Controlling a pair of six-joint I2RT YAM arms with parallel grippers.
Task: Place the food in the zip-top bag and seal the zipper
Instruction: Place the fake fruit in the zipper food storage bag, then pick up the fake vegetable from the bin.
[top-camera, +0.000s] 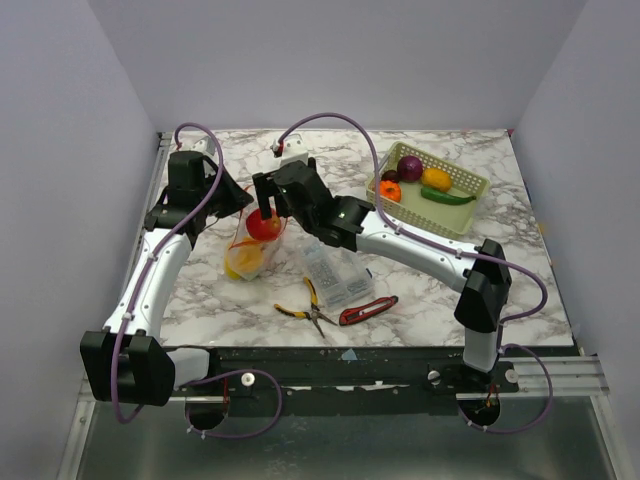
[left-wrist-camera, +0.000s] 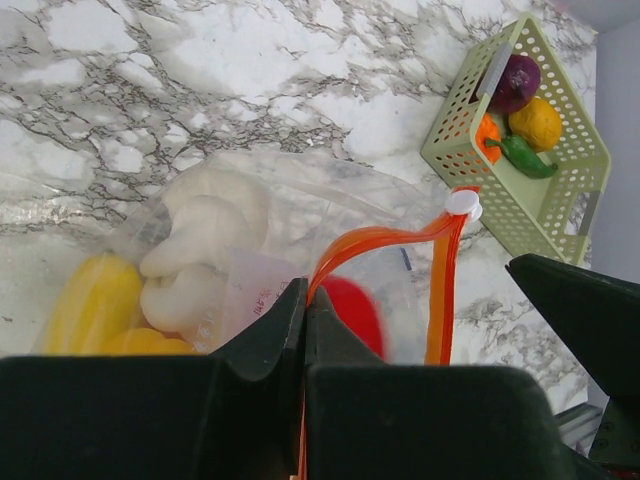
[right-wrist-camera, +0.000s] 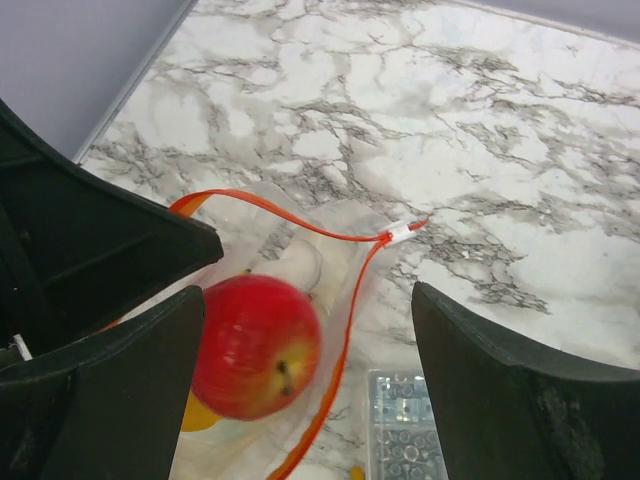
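Observation:
The zip-top bag lies left of centre with its mouth held up. My left gripper is shut on its orange-red zipper, pinching the strip between the fingertips. The white slider sits at the strip's far end. In the bag are a yellow food, a white food and a red apple. My right gripper is open just above the bag mouth with the apple below its jaws, and it shows in the top view. The zipper is open.
A green basket at the back right holds a purple onion, a yellow lemon, a green pepper and an orange food. A clear compartment box, yellow-handled pliers and a red-handled tool lie near the front.

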